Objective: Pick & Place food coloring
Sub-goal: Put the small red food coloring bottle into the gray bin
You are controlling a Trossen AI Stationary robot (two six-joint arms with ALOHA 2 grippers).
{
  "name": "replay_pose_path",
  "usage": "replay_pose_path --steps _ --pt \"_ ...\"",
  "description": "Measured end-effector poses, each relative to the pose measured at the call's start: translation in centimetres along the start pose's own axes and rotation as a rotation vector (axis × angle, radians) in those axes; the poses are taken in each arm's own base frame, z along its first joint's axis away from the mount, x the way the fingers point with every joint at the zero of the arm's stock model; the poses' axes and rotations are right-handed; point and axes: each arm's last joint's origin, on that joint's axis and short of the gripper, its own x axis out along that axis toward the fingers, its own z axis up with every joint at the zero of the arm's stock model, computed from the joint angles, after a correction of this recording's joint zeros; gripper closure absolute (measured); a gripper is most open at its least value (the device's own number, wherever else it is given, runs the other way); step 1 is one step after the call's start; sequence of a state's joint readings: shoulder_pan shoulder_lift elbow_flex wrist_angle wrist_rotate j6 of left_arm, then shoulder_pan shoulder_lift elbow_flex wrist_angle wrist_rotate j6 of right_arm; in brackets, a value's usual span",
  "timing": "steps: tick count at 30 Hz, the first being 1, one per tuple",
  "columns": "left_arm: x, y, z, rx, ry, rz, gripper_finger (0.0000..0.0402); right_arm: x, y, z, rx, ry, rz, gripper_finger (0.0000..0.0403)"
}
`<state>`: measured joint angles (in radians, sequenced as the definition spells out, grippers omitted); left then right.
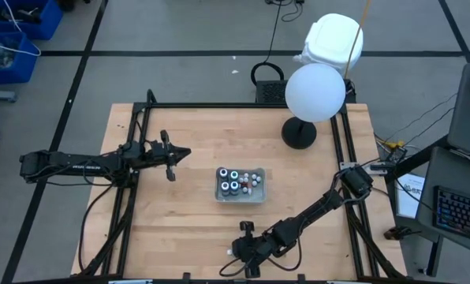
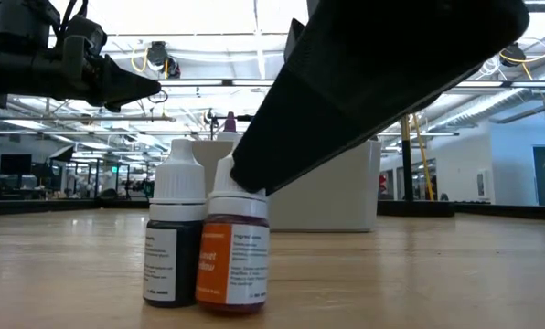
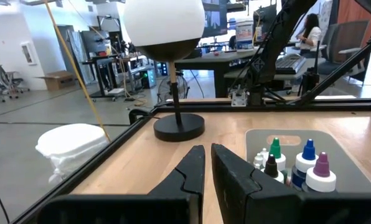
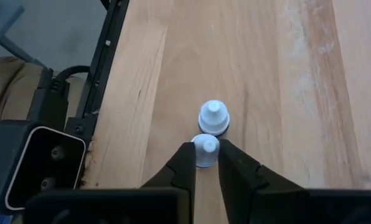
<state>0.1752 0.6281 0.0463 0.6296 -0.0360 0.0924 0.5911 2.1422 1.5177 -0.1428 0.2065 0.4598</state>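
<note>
Pale wood bench [image 1: 180, 221], framed by dark rails: at its near edge the right claw [image 4: 203, 163] has pinched onto the white cap of one food coloring bottle [image 4: 205, 149], gripping high, probably so it lifts clear of its touching neighbour [image 4: 213, 118]. Both stand upright, long axes vertical, tips up. Mid-bench, the grey tray [image 1: 240, 198] holds more bottles. Toward the left edge, the left claw [image 1: 170, 155] hovers closed and empty.

Matt wooden table [image 1: 180, 221], plastic-looking bottles [image 2: 208, 247]
</note>
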Motion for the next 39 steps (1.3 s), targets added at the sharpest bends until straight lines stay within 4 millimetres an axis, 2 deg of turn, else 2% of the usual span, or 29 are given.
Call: replay_pose_path --steps 5,9,13,18,22,28,39 --pt "0.0 0.0 0.0 0.000 0.001 0.000 0.0364 -0.3 0.0 0.1 0.000 0.001 0.000 0.0359" --pt "0.0 0.0 0.0 0.000 0.002 0.000 0.0364 -2.0 0.0 0.9 -0.010 0.008 -0.006 0.0361" --pt "0.0 0.0 0.0 0.000 0.002 0.000 0.0364 -5.2 -0.4 2.0 -0.027 0.013 -0.045 0.0363" --pt "0.0 0.0 0.0 0.000 0.000 0.000 0.0364 -10.6 -1.3 4.1 -0.044 -0.056 -0.126 0.0362" --pt "0.0 0.0 0.0 0.000 0.000 0.000 0.0364 -13.4 -2.5 4.7 -0.075 -0.081 -0.200 0.0361" --pt "0.0 0.0 0.0 -0.001 0.001 0.000 0.0364 -14.3 -4.9 3.5 -0.117 -0.095 -0.236 0.0361" --pt "0.0 0.0 -0.4 -0.022 0.038 -0.003 0.0364 -16.0 -11.7 0.1 -0.087 -0.127 -0.246 0.0360"
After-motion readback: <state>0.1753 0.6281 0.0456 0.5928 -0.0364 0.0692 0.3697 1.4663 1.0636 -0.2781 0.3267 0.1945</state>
